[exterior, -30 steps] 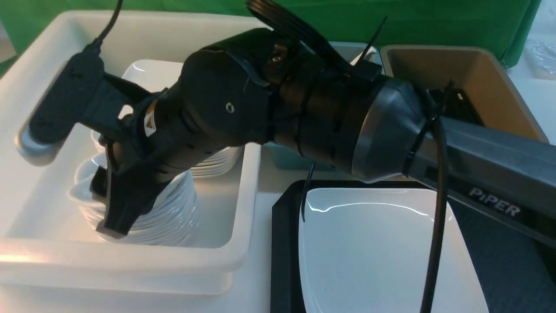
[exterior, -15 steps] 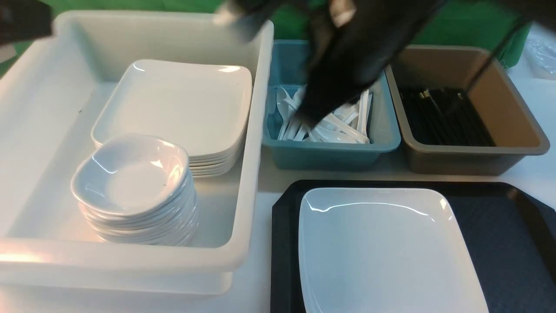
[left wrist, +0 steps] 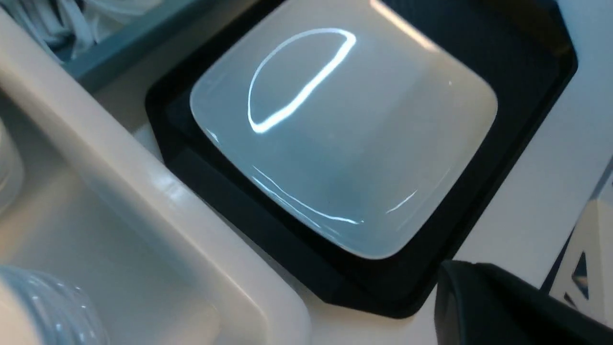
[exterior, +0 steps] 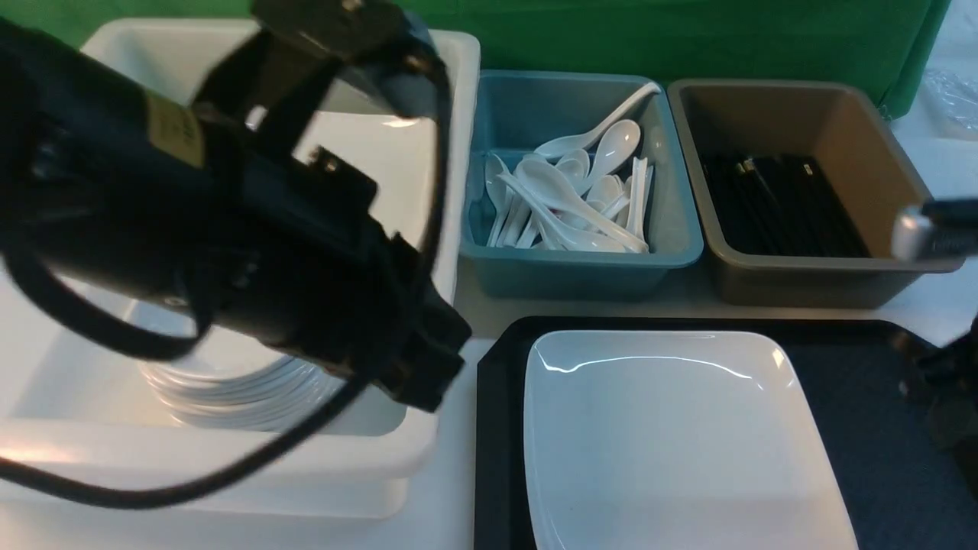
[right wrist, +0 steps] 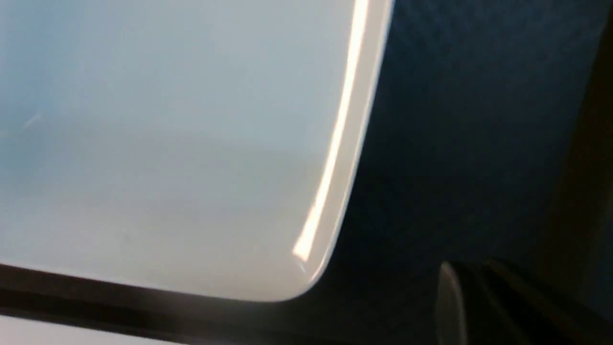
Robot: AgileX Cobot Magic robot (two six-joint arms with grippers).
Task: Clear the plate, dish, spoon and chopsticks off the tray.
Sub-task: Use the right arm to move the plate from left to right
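Fingers (left wrist: 488, 306) of left gripper (exterior: 432, 374) closed, beside tray (exterior: 497, 428) with plate (exterior: 672, 435)

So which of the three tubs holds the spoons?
The blue tub, the middle one, full of white spoons. The white tub holds stacked dishes, the brown tub black chopsticks.

Bulky black left arm (exterior: 229, 229), trailing black cable (exterior: 441, 153), yellow label (exterior: 177, 131)
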